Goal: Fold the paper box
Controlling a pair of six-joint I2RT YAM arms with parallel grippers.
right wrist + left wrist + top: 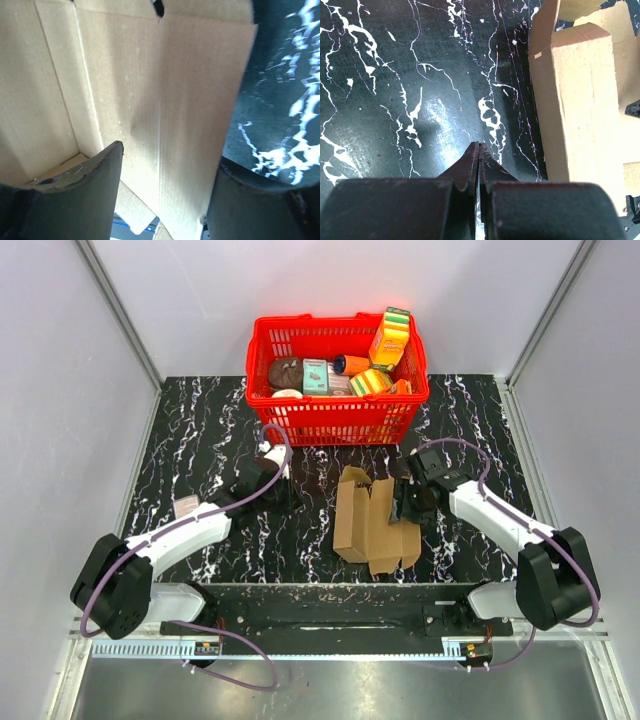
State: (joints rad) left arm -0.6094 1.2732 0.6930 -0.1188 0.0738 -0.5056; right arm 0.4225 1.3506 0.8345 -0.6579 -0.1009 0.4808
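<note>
Right gripper [167, 155] stands with jaws spread wide over a panel of the paper box [372, 520], gripping nothing. Left gripper [479, 147] is closed and empty, just left of the box's raised wall. The box lies partly folded on the black marbled table [200, 440], centre, near of the red basket [330, 422]. The basket, at the far edge, contains a yellow-orange carton [390, 338], a teal package [315, 375], a striped package [370, 382] and a brown item [285, 371], possibly a pouch.
</note>
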